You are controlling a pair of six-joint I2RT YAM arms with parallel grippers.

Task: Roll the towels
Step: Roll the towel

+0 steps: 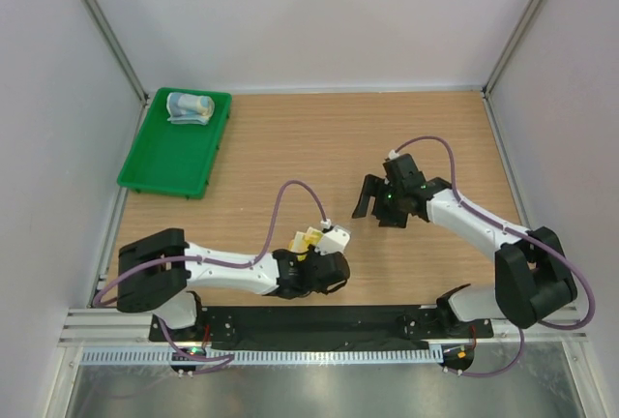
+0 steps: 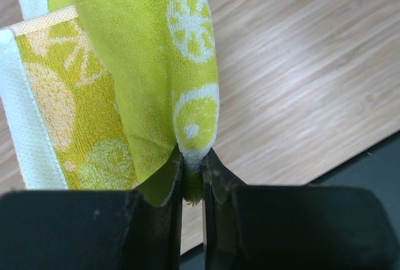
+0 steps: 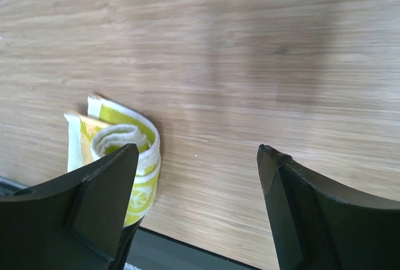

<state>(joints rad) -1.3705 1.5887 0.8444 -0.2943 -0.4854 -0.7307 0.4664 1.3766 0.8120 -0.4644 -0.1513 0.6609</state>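
The yellow-green towel, printed with orange and white citrus spots, is loosely rolled and rests near the table's front edge. My left gripper is shut on its lower edge, with the cloth pinched between both fingers. From the right wrist view the same towel shows its spiral end. My right gripper stands open above bare wood to the right of that towel, holding nothing. The light blue towel lies rolled in the far end of the tray.
A green plastic tray sits at the back left of the wooden table. The black base rail runs along the near edge, close to the left gripper. White walls enclose the table on three sides.
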